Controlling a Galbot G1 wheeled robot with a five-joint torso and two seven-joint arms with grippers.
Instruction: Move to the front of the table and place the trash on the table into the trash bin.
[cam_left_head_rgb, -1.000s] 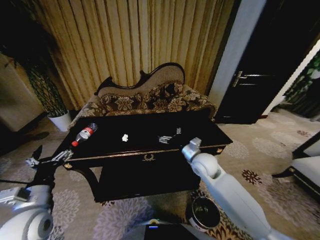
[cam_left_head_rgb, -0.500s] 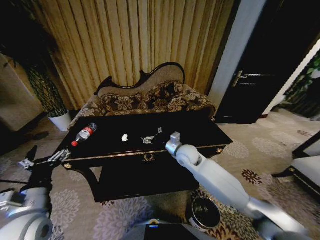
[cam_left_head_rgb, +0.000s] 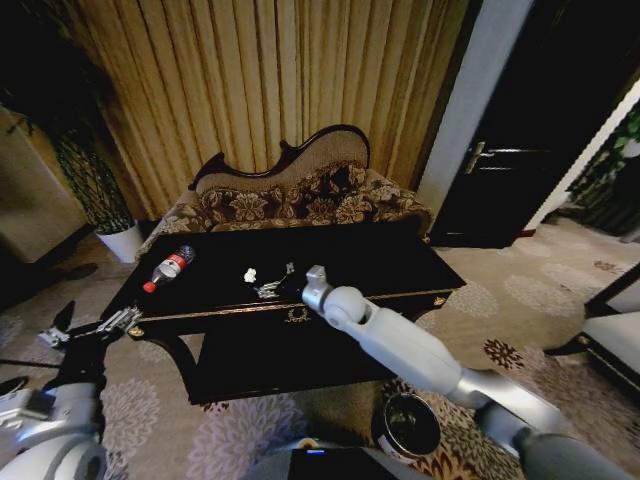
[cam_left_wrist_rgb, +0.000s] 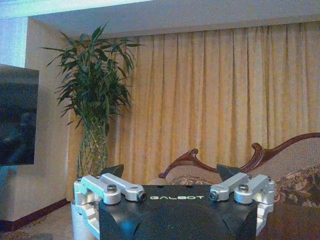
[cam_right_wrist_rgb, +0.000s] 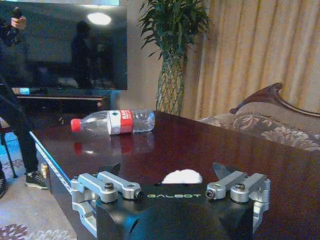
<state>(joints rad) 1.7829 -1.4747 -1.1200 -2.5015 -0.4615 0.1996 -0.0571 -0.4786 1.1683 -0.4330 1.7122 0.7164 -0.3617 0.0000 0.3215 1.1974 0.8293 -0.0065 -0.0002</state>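
— The right gripper (cam_left_head_rgb: 270, 285)?
— Jaws apart, holding nothing, low over the table (cam_left_head_rgb: 400, 262), a paper wad (cam_right_wrist_rgb: 182, 176) just ahead between its fingers.
— The bottle (cam_left_head_rgb: 168, 268)?
— Lying near the table's left edge, well apart.
— The left gripper (cam_left_head_rgb: 88, 326)?
— Spread open, off the table's left corner — the bin (cam_left_head_rgb: 410, 425) sits on the floor in front of the table, towards the right.

Both arms wear smooth, rounded silver-grey shells. The right tool (cam_right_wrist_rgb: 170, 177) and left tool (cam_left_wrist_rgb: 172, 177) look alike: black housing lettered "GALBOT", silver linkage bars with dark screws, black pointed fingertips (cam_right_wrist_rgb: 223, 170).
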